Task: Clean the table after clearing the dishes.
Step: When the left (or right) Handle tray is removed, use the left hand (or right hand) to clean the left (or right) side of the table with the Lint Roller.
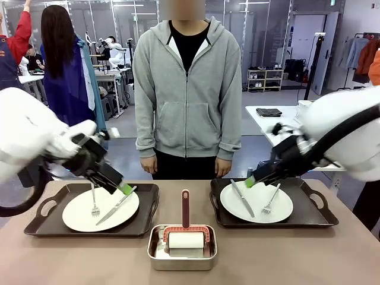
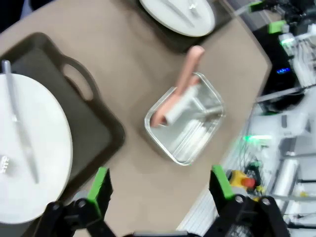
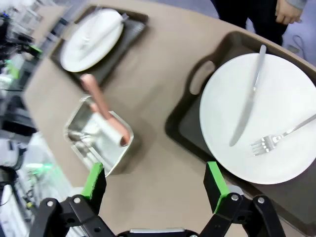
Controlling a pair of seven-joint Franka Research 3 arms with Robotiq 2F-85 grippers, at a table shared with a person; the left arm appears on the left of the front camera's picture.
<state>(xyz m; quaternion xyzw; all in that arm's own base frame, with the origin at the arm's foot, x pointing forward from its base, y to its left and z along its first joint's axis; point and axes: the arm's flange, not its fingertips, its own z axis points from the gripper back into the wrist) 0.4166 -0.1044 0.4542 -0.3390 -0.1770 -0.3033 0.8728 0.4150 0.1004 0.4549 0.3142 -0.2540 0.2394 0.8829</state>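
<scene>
The brownish table carries two dark handled trays. The left tray holds a white plate with a fork and knife, and the right tray holds another plate with cutlery. My left gripper hangs open high above the table, on the left plate's near side. In the left wrist view the left gripper looks down past that plate and its tray. My right gripper stands open high above the table, by the right tray's near side. In the right wrist view the right gripper is over bare table beside its plate.
A small square steel pan with a pink-handled roller sits at the front middle between the trays. A person in a grey hoodie stands at the far edge, hands hanging down. Bare tabletop lies in front of both trays.
</scene>
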